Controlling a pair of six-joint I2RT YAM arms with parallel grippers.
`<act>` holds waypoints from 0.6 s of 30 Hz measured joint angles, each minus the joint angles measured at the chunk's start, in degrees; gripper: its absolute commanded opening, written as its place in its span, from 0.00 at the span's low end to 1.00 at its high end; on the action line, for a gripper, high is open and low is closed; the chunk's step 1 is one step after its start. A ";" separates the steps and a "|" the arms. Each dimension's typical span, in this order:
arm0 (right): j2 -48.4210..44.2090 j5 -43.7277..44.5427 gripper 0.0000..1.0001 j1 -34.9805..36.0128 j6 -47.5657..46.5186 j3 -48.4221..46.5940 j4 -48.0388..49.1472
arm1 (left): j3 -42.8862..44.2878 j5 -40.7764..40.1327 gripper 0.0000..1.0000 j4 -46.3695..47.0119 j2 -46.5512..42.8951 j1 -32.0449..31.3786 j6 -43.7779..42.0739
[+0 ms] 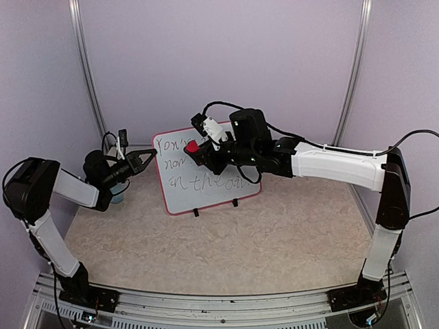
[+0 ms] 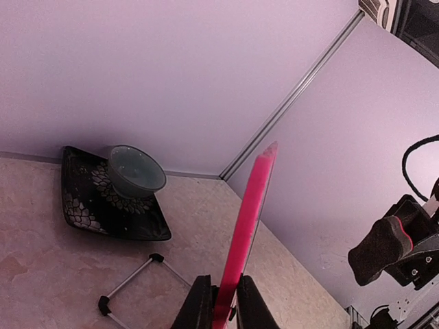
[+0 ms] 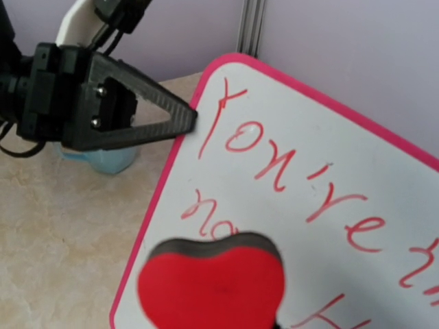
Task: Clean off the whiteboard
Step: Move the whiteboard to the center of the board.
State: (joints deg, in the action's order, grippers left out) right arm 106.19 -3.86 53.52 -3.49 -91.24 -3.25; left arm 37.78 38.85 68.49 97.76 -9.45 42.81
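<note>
The whiteboard (image 1: 184,197) stands tilted on the table, a white board with a pink frame and handwriting across it. My left gripper (image 1: 148,162) is shut on its left edge; in the left wrist view both fingers (image 2: 200,305) pinch the pink frame (image 2: 250,219). My right gripper (image 1: 197,152) is shut on a red heart-shaped eraser (image 3: 212,284) with a dark felt layer. The eraser (image 1: 194,146) is in front of the upper left of the writing (image 3: 309,137); it does not touch the board. It hides the right fingers in the right wrist view.
A light blue cup (image 1: 118,193) stands just left of the board, behind my left gripper. A black patterned plate (image 2: 82,205) with a grey-blue bowl (image 2: 137,170) lies behind the board. The board's wire stand (image 2: 130,281) with black feet (image 1: 195,212) rests on the table.
</note>
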 measured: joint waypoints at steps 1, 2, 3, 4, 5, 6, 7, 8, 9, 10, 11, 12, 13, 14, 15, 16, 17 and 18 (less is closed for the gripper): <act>0.00 0.00 0.29 0.00 0.00 0.00 -0.09 | -0.37 -0.31 0.07 0.35 -0.13 -0.22 0.00; 0.00 0.00 0.29 0.00 0.00 0.00 -0.11 | -0.90 -0.61 0.06 0.48 -0.46 -0.44 -0.20; 0.00 0.00 0.29 0.00 0.00 0.00 -0.11 | -1.73 -1.44 0.04 0.66 -1.07 -0.70 -0.72; 0.00 -0.04 0.29 0.00 0.02 0.00 -0.11 | -2.71 -2.27 0.03 0.90 -1.90 -1.16 -1.25; 0.00 -0.04 0.29 0.00 0.09 0.00 -0.09 | -3.67 -2.95 0.02 0.92 -2.80 -1.60 -1.75; -0.02 -0.04 0.29 0.00 0.15 0.00 -0.11 | -5.05 -3.67 0.02 0.92 -3.96 -2.38 -2.23; 0.00 -0.04 0.29 0.00 0.20 0.00 -0.13 | -6.27 -5.38 0.01 0.92 -5.18 -3.63 -2.73; 0.00 -0.02 0.29 0.00 0.28 0.00 -0.13 | -7.50 -6.73 0.01 0.83 -6.45 -5.03 -3.26; -0.02 -0.04 0.29 0.00 0.31 0.00 -0.13 | -8.48 -7.87 0.01 0.61 -7.54 -6.36 -3.61; 0.00 0.04 0.29 0.04 0.42 0.00 -0.15 | -9.62 -9.40 0.01 0.33 -8.76 -8.13 -4.00; -0.02 0.13 0.29 0.11 0.46 0.00 -0.28 | -10.73 -10.78 0.01 0.13 -9.88 -9.81 -4.28; -0.02 0.31 0.29 0.24 0.52 0.00 -0.33 | -11.80 -12.33 0.00 -0.02 -10.97 -11.41 -4.48; -0.02 0.42 0.29 0.39 0.55 0.00 -0.37 | -12.66 -13.86 0.00 -0.28 -11.96 -12.81 -4.59; -0.02 0.74 0.29 0.66 0.57 0.00 -0.39 | -13.42 -15.58 0.00 -0.83 -13.03 -14.38 -4.70; -0.02 1.11 0.29 1.01 0.57 0.00 -0.42 | -14.01 -17.77 0.00 -1.40 -13.97 -15.82 -4.76; -0.02 1.40 0.29 1.36 0.57 0.00 -0.50 | -14.53 -20.06 0.00 -2.12 -14.91 -17.18 -4.83; -0.09 1.64 0.29 1.66 0.59 0.00 -0.68 | -14.99 -22.45 0.00 -2.95 -15.89 -18.69 -4.92; -0.22 1.97 0.29 2.08 0.63 0.04 -1.03 | -15.39 -24.63 0.00 -3.76 -16.79 -20.06 -4.98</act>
State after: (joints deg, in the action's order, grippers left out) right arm 105.97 -1.89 55.59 -2.85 -91.20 -4.27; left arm 22.39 14.22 64.73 80.97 -29.52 37.82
